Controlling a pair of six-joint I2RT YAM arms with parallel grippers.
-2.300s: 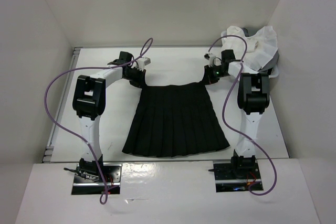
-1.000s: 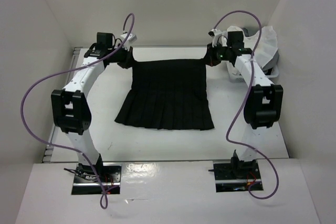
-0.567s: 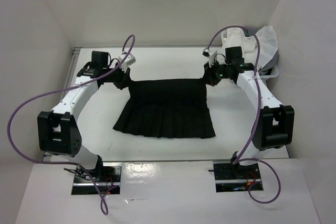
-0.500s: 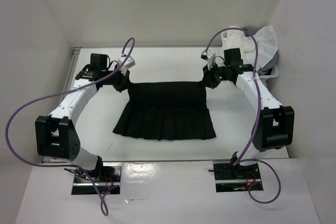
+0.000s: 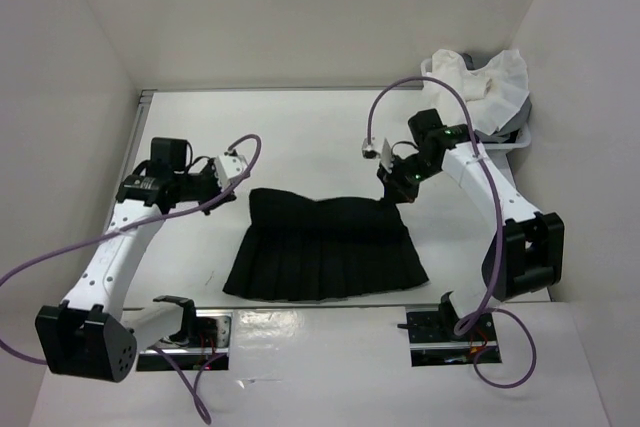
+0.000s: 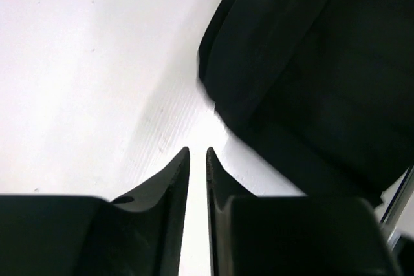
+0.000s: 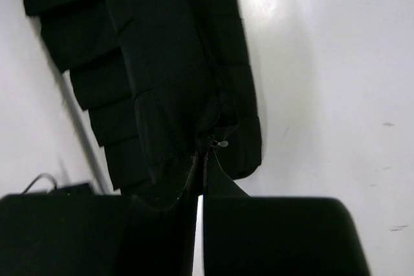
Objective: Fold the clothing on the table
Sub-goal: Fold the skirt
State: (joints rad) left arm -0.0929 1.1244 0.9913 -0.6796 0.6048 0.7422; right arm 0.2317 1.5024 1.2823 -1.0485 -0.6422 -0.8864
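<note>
Left side first: my left gripper (image 6: pixel 197 154) is parted only by a narrow slit with nothing in it, just bare white flat tabletop (image 5: pixel 300 137) showing between the fingers. The near corner of the black pleated skirt of thin fabric (image 5: pixel 325 247) lies just beyond the tips and a little to the right, not touching them. The skirt sits by the tabletop's near edge, midway between its left and right edges, with its far band doubled over the pleats. On the right, my right gripper (image 7: pixel 200 156) is clamped on that band's right corner.

This reads to me as laying the fold down. To do it well, I'd lower the right corner level with the left one, keep the band taut and straight, then release low so the thin cloth doesn't spring back.
</note>
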